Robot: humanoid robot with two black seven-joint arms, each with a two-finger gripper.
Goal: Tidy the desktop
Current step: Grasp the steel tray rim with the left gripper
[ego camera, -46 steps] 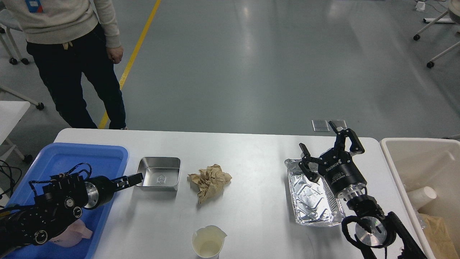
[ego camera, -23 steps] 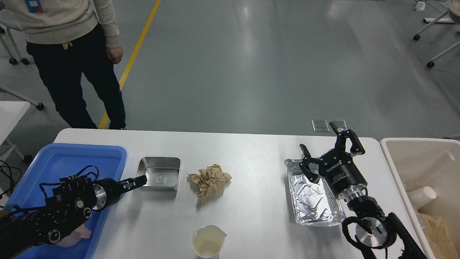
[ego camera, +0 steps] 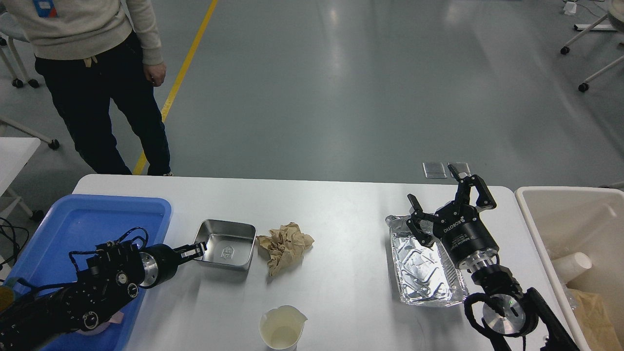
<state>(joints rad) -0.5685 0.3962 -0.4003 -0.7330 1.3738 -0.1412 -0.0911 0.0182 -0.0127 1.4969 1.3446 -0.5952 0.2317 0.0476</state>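
Note:
The white desktop (ego camera: 341, 204) holds a square steel tray (ego camera: 229, 241), a crumpled brown paper (ego camera: 284, 245), a white paper cup (ego camera: 282, 327) at the front edge and a flat silver foil pouch (ego camera: 420, 268). My left gripper (ego camera: 197, 250) lies low, and its narrow tips are at the steel tray's left rim. Its two fingers cannot be told apart. The steel tray sits skewed and its right side touches the brown paper. My right gripper (ego camera: 446, 195) is open and empty, pointing away from me above the far right end of the foil pouch.
A blue plastic tray (ego camera: 73, 219) at the left edge lies under my left arm, with a pink item (ego camera: 105, 324) in it. A beige bin (ego camera: 560, 214) at the right holds a white cup and brown paper. A person (ego camera: 97, 73) stands beyond the far left corner.
My left gripper has moved right and slightly down to the steel tray. The tray has shifted right, turned a little and now touches the brown paper. The right arm has barely moved.

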